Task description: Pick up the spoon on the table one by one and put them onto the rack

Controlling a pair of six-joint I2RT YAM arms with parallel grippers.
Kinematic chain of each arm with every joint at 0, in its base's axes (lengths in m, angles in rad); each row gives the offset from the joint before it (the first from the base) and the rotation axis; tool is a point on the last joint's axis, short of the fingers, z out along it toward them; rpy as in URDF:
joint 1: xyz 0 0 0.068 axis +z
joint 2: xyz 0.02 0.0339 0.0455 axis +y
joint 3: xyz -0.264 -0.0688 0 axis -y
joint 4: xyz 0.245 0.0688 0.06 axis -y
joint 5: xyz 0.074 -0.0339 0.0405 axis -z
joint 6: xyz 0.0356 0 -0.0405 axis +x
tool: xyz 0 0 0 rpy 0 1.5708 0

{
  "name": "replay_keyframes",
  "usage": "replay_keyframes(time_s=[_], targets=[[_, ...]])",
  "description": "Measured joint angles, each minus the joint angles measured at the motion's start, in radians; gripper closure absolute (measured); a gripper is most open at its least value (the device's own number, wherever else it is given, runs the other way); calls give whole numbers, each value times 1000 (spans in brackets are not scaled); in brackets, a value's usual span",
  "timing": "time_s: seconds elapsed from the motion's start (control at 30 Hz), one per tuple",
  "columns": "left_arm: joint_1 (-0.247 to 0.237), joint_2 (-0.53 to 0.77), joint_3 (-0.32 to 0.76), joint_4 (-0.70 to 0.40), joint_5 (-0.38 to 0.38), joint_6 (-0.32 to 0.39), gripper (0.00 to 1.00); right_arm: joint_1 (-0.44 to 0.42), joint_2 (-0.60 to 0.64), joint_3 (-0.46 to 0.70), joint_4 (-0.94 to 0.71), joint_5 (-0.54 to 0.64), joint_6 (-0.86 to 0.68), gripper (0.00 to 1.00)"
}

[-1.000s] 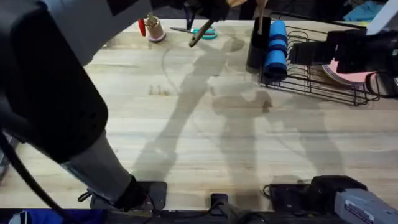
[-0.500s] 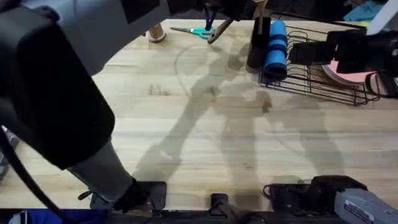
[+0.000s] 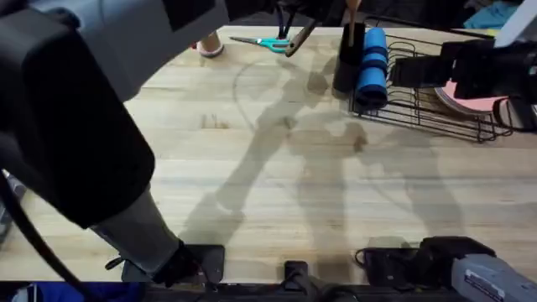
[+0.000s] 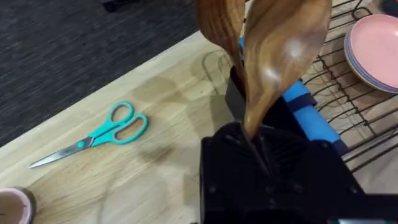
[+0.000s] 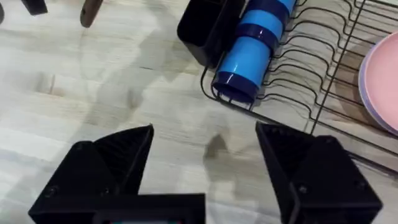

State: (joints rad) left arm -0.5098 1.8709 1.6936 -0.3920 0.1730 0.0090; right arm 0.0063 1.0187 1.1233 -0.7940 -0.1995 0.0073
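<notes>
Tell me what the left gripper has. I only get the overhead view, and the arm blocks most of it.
Observer: In the left wrist view, the left gripper is shut on the spoon by its handle, with the oval bowl up toward the camera.
Operator: Report the right gripper too.
Observer: In the right wrist view, the right gripper is open and holds nothing. It is over the table beside the rack, near the blue tumbler lying in it.
</notes>
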Motion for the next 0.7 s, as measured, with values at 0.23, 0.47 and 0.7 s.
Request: replay_keyframes(time_s=[0.23,0.47,0.7], targets=[[-22,0,0,-26,9,0,956,0,0,0,0,0,0,9],[-28,-3,0,-105,14,29,956,0,0,0,0,0,0,10],[-28,-74,0,-194,12,75,956,0,0,0,0,0,0,9]])
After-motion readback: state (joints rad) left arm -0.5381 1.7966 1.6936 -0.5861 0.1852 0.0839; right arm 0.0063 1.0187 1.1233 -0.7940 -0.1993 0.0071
